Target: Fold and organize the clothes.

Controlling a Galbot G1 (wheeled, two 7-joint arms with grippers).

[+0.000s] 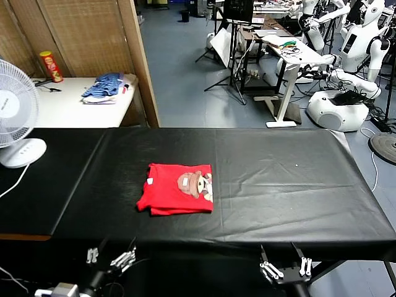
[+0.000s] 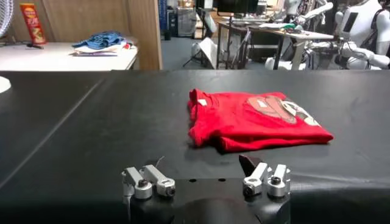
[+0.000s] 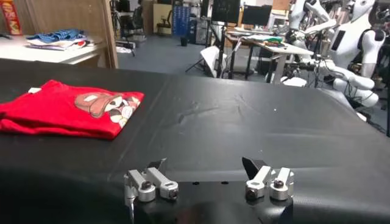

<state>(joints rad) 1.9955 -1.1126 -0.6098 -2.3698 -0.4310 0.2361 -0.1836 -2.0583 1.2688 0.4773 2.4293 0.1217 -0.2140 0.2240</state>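
Both claws, left (image 1: 111, 258) and right (image 1: 284, 267), released, low at table edge; folded T-shirt (image 1: 178, 188) beyond.

left gripper (image 2: 207, 182): jaws apart, holding nothing | red T-shirt (image 2: 256, 120): folded, print up, on black table (image 2: 91, 122)

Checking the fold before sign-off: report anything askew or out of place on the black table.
Nothing serious. The red T-shirt lies folded, print up, on the black table, its left edge slightly uneven. Both the left gripper and right gripper sit open at the near edge, clear of it.
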